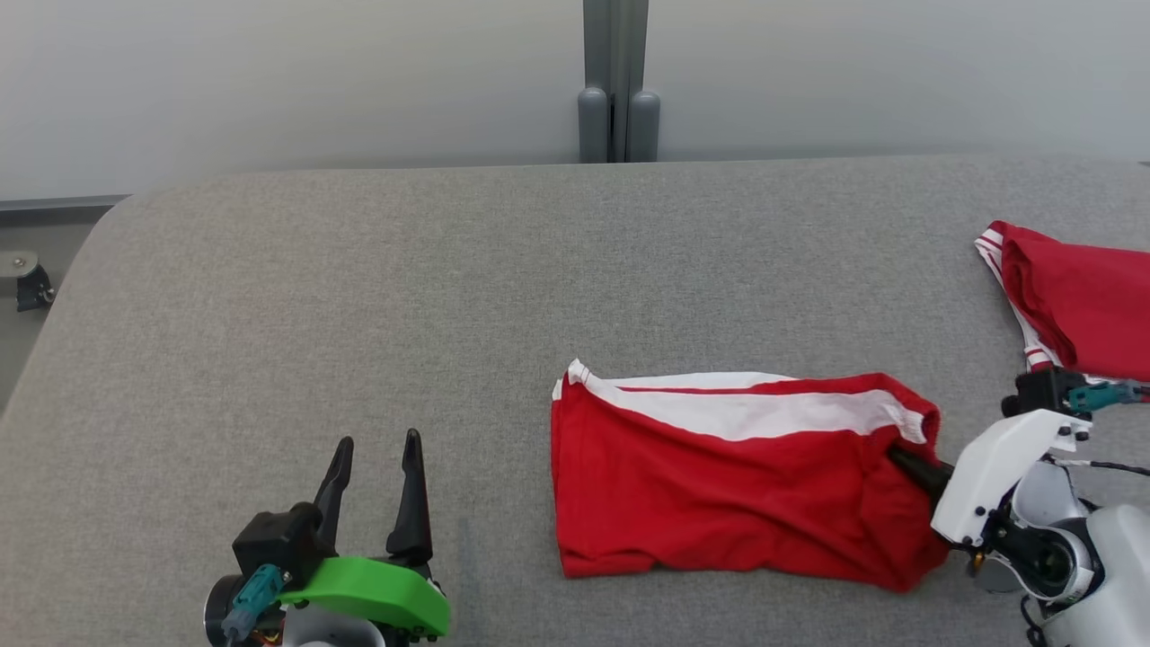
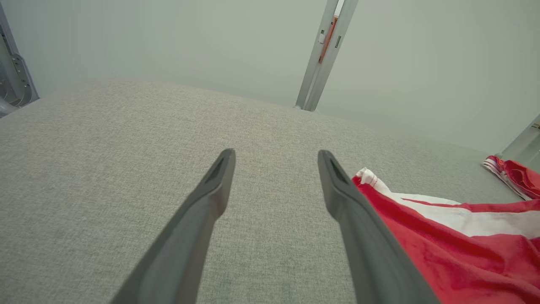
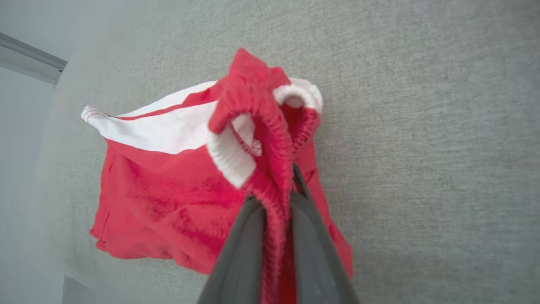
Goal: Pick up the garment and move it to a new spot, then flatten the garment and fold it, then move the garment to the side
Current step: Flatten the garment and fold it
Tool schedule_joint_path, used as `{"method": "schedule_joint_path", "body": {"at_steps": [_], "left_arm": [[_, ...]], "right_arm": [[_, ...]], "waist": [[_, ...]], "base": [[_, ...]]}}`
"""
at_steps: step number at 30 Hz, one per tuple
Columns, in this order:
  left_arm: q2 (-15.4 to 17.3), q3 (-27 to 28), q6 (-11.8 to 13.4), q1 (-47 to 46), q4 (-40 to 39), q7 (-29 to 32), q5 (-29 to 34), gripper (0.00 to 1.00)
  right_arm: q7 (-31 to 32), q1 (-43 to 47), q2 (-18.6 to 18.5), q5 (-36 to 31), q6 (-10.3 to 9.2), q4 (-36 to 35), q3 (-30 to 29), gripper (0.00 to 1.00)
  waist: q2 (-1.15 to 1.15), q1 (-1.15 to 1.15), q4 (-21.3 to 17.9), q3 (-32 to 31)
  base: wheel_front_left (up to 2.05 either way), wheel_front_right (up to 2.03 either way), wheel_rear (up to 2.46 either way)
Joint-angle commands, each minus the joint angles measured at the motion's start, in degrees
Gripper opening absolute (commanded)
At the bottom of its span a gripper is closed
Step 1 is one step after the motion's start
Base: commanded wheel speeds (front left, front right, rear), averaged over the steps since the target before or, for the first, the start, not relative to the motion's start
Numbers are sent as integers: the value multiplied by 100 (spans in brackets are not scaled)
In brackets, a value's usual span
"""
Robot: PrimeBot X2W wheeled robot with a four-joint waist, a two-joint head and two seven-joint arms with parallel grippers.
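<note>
While right gripper [image 3: 276, 192] pinches waistband [image 3: 270, 126] of red garment [image 1: 719, 485] (elastic bunched), left gripper [image 1: 377, 438] spread wide, empty.

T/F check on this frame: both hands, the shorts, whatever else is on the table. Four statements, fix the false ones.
1. The right hand is shut on the red shorts. True.
2. The left hand grips the shorts too. False: it is open over the bare grey table, apart from them.
3. A second red garment lies at the table's right edge. True.
4. The shorts carry a blue stripe. False: the stripe is white.
</note>
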Motion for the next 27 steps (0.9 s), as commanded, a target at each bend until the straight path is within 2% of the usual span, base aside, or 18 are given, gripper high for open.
{"method": "schedule_joint_path", "body": {"at_steps": [1,7,13,23,24,25,26,27], "left_arm": [[-13,3,-32,-102,26,-15,17,100],[-31,-30,-55,-168,68,-15,53,100],[-53,-70,-68,-248,114,-12,37,100],[-111,-98,-111,-292,187,-14,18,100],[-116,-96,-113,-290,191,-14,19,100],[-124,-98,-117,-286,198,-14,22,100],[-129,-101,-120,-279,201,-15,25,100],[-134,-99,-123,-270,206,-15,31,100]], "right_arm": [[71,84,122,181,-8,-218,24,0],[305,156,709,594,-6,-771,103,0],[170,-25,1214,691,-5,-727,144,0],[-346,-378,1401,671,-4,119,286,0],[-382,-427,1405,689,-4,219,311,31],[-427,-476,1409,761,-4,318,377,76],[-469,-523,1411,802,-4,397,446,100],[-516,-570,1411,873,-4,478,536,100]], "waist": [[0,0,37,4],[0,0,312,2],[0,0,705,2],[0,0,1187,22],[0,0,1202,20],[0,0,1220,15],[0,0,1231,10],[0,0,1240,1]], "base": [[0,0,0],[0,0,0],[0,0,0],[0,0,0],[0,0,0],[0,0,0],[0,0,0],[0,0,0]]}}
